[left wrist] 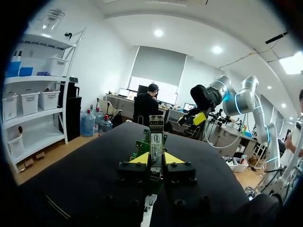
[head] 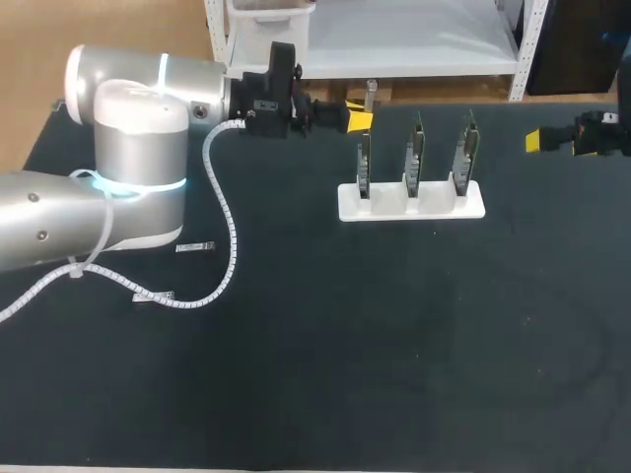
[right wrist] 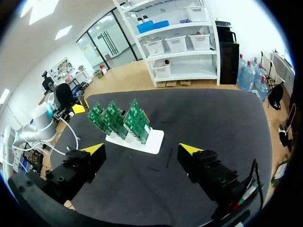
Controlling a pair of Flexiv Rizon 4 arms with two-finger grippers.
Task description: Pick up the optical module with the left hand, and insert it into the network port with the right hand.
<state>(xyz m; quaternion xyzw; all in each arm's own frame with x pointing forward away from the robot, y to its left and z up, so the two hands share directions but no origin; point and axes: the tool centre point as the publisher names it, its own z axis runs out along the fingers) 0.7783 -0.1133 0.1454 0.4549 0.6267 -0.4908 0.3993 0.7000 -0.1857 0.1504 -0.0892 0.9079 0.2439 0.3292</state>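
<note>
while the left gripper [left wrist: 156, 160] pinches the optical module [left wrist: 156, 135] by its lower end near the board rack [head: 409, 204], the right gripper [right wrist: 142, 150] hangs spread; likely light, stiff, slick: take its free upper body.

Head camera overhead looking down, wrist cameras low, facing inward, all sharing card rack [head: 434, 205].

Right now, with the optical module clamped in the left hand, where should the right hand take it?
Probably the free end of the optical module, sticking out past the left hand's yellow tips, which cover the rest. The right hand is open, off to its own side: come in from there, pinching the bare faces.
</note>
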